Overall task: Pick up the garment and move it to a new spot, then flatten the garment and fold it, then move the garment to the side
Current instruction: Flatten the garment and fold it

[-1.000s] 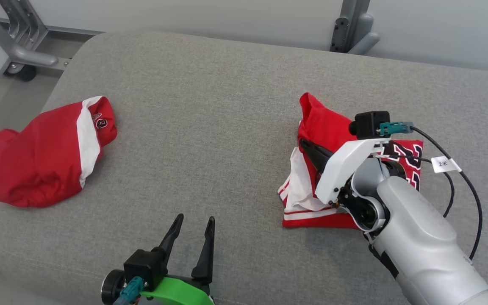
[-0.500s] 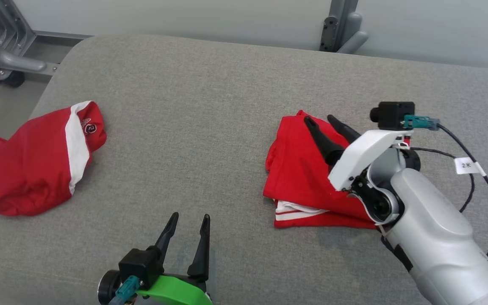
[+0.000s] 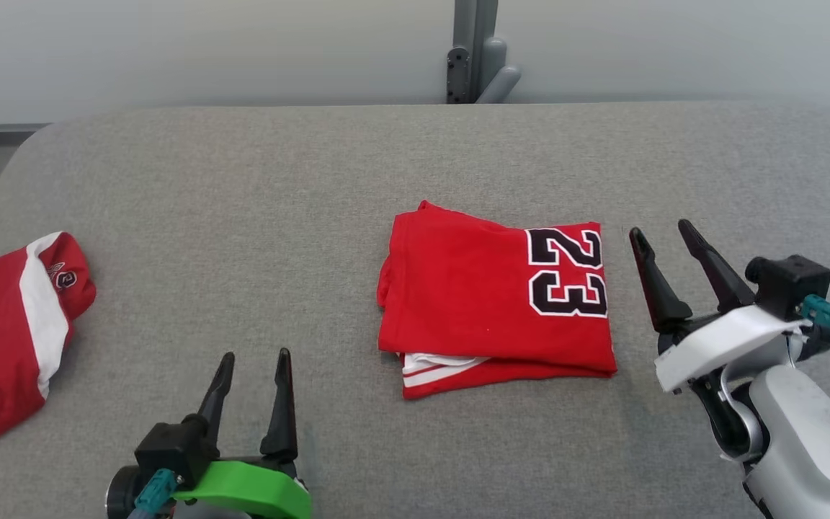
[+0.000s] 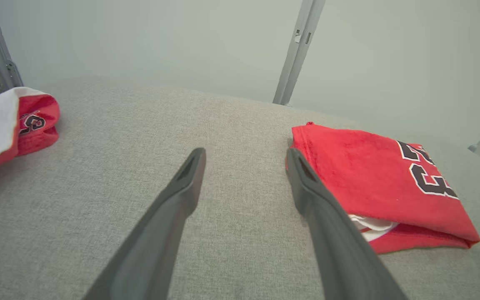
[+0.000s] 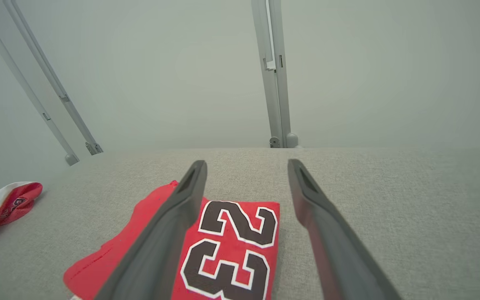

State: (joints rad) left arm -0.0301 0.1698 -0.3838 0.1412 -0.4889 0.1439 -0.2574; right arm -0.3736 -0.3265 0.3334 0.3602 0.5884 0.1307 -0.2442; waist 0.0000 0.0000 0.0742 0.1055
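While the folded red garment [image 3: 494,303] lies flat near the middle of the grey surface [image 3: 278,202], its number 23 facing up, the right pincer [image 3: 660,229] hovers just beside its right edge and the left pincer [image 3: 254,355] waits apart at its lower left — both spread wide, holding nothing.

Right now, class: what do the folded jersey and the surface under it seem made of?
Jersey: soft matte red cloth, likely knit; it folds in limp layers. Surface: grey woven upholstery, matte; coarse weave shows, rounded corner suggests padding.
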